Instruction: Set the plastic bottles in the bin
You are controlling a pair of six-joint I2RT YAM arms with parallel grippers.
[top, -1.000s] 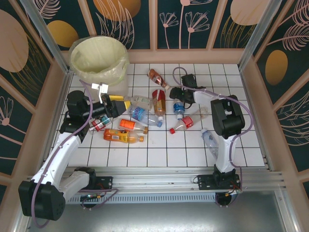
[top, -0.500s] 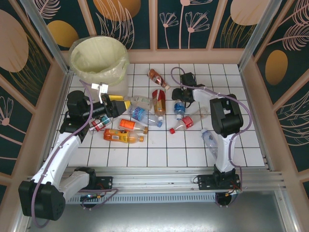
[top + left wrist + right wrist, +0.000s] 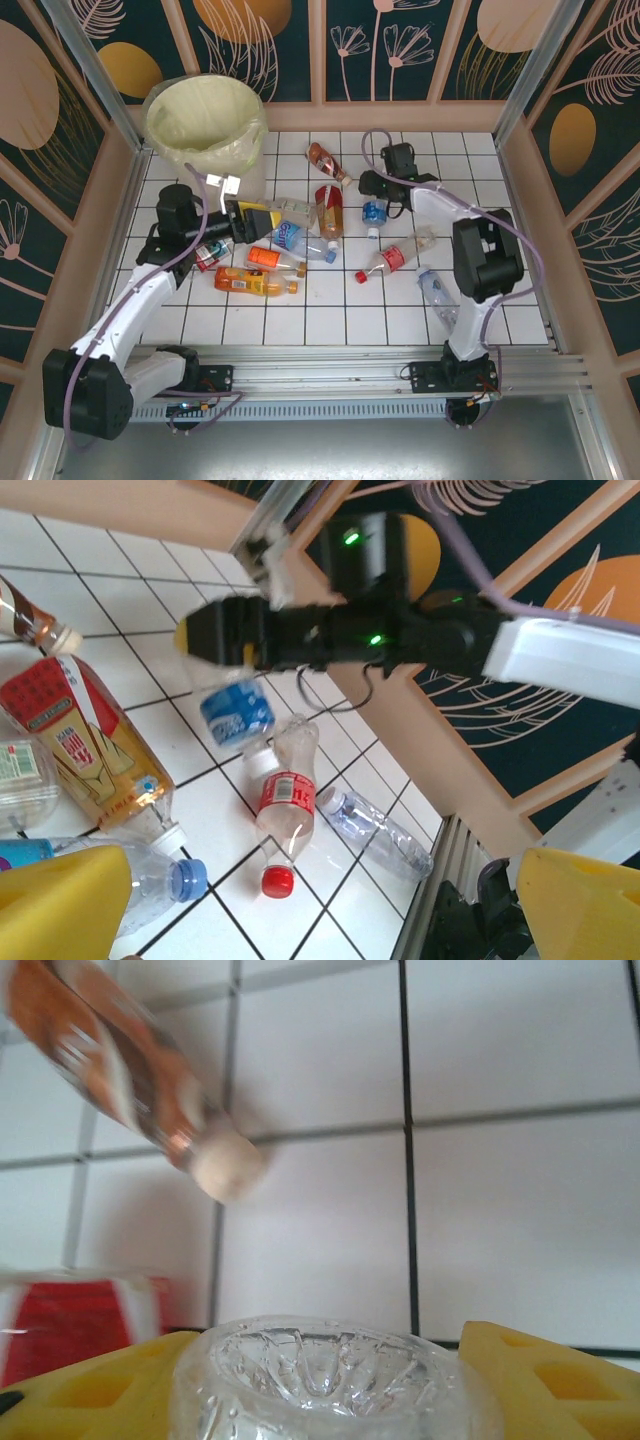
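Several plastic bottles lie on the white tiles between the arms. My right gripper (image 3: 376,197) is shut on a clear blue-labelled bottle (image 3: 372,212); the bottle's ribbed base (image 3: 330,1375) sits between the yellow fingers (image 3: 545,1380). In the left wrist view that bottle (image 3: 235,710) hangs cap-down from the right gripper (image 3: 232,638). My left gripper (image 3: 262,220) stands open and empty above the pile's left side, its yellow fingers (image 3: 60,905) wide apart. The bin (image 3: 205,125), white with a pale yellow liner, stands at the back left.
A brown bottle (image 3: 325,158), a red-labelled juice bottle (image 3: 329,208), orange bottles (image 3: 256,282), a red-capped bottle (image 3: 386,259) and a crushed clear bottle (image 3: 436,290) lie about. Wooden walls (image 3: 520,200) enclose the tiled floor; an aluminium rail (image 3: 330,360) runs along the near edge.
The right gripper narrowed onto the blue-labelled bottle and drew it back and up while its arm swung right. The left arm eased right toward the pile, still open.
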